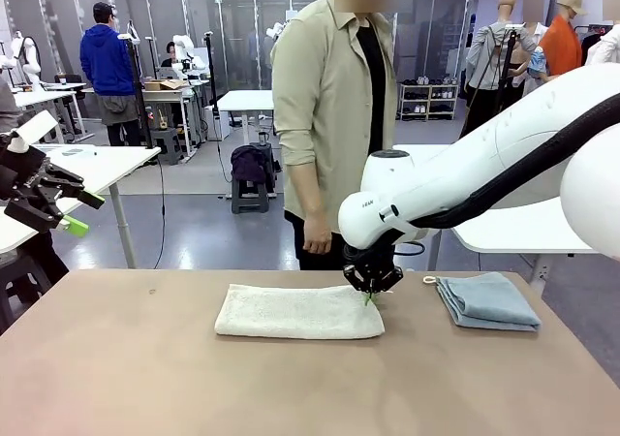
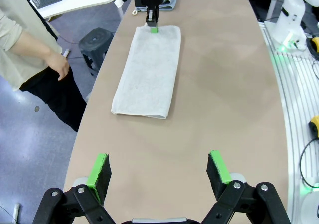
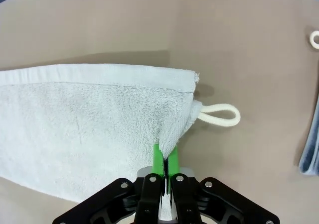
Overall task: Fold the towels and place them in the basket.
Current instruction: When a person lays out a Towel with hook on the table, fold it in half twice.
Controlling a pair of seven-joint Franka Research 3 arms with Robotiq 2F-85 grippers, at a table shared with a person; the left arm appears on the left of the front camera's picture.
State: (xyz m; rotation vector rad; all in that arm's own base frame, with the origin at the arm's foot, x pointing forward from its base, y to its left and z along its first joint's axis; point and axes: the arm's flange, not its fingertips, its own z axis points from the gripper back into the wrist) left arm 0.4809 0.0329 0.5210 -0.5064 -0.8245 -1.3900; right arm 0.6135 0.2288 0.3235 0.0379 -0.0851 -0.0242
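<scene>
The table (image 1: 145, 378), a plain tan surface, lies bare in front of me across its near half and left side, so that is where I see open room. A person (image 1: 329, 97) in a beige shirt stands at its far edge, just behind the work, one hand (image 1: 316, 233) hanging loose above that edge. My right arm (image 1: 484, 165) sweeps in from the right and crosses over the right part of the table, hiding some of the far edge there.

The cream-white towel (image 1: 298, 312) lies folded into a long strip near the table's middle, flat apart from its right end. The blue-grey towel (image 1: 487, 300) sits folded well to the right of it, near the far right edge (a small loop shows at its corner).

The right gripper (image 1: 370, 297) points down at the cream towel's right end; the right wrist view shows its fingers (image 3: 157, 159) pinched tight on a bunched fold of the terry near the corner, with the towel's cream loop (image 3: 219, 114) lying on the table just beside them. The left gripper (image 1: 76, 213) hovers off the table's left side; the left wrist view shows its fingers (image 2: 99, 169) spread wide with nothing between them, looking down the towel's length to the right gripper at the far end.
</scene>
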